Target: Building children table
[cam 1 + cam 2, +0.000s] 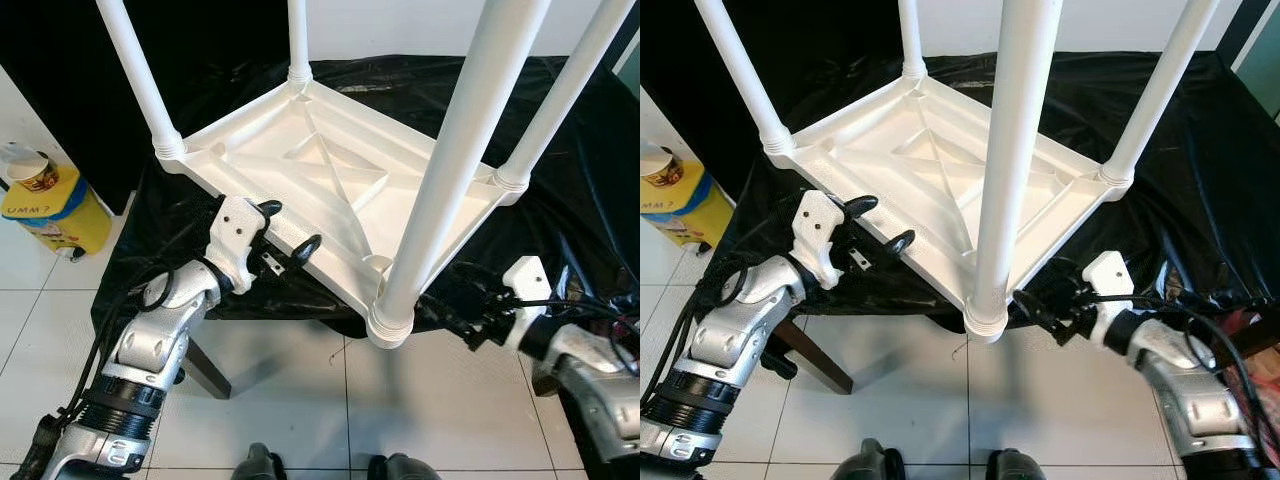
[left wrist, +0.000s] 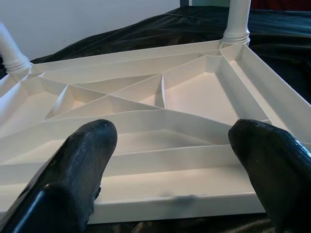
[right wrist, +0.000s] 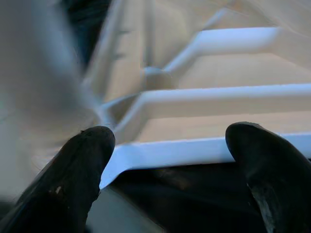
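A white plastic children's table (image 1: 330, 185) lies upside down on a black-covered surface, its ribbed underside up and its white legs (image 1: 455, 170) standing upward at the corners. My left gripper (image 1: 287, 231) is open at the table's near left edge, fingers (image 2: 77, 170) close to the rim. My right gripper (image 1: 1040, 312) is open just to the right of the near corner where the closest leg (image 1: 1008, 160) is seated; its fingers (image 3: 82, 165) point at the rim (image 3: 184, 150) from the right side.
Black sheeting (image 1: 590, 170) drapes the support under the table. A yellow container (image 1: 55, 205) with a cup on top stands on the white tiled floor at the left. A dark wooden leg (image 1: 205, 365) slants down below the sheet. My feet (image 1: 265, 465) show at the bottom.
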